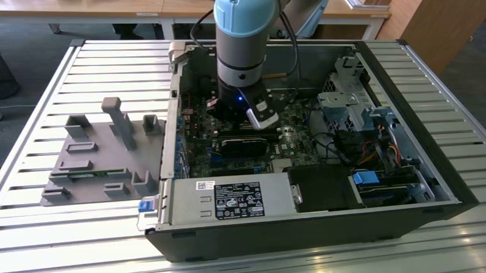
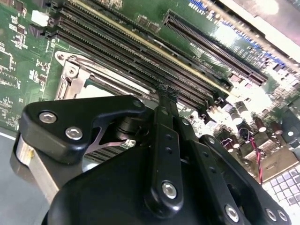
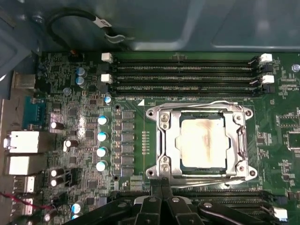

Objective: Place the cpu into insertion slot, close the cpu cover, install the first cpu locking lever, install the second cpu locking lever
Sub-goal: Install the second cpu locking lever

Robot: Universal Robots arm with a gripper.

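In the first wrist view the cpu point(image 3: 202, 142) lies flat in the insertion slot point(image 3: 151, 172), its pale metal face showing through the cut-out. Over it, the silvery cpu cover point(image 3: 165, 140) is folded down. One thin wire locking lever point(image 3: 206, 103) runs along the socket's side nearest the memory slots. The other lever point(image 3: 211, 174) runs along the opposite side. My gripper point(image 3: 161, 183) is shut, with its black fingertips at that second side of the socket. In the second wrist view the gripper point(image 2: 166, 91) points at the board beside the socket's corner point(image 2: 70, 75). The arm point(image 1: 241, 51) stands over the board.
Long black memory slots point(image 3: 187, 75) flank the socket. Blue-topped capacitors point(image 3: 101, 136) stand beside it. A black cable point(image 3: 75, 16) loops over the case wall. The power supply point(image 1: 227, 199), a drive cage point(image 1: 357, 108) and the case walls hem in the board. A grey fixture point(image 1: 99, 153) lies outside.
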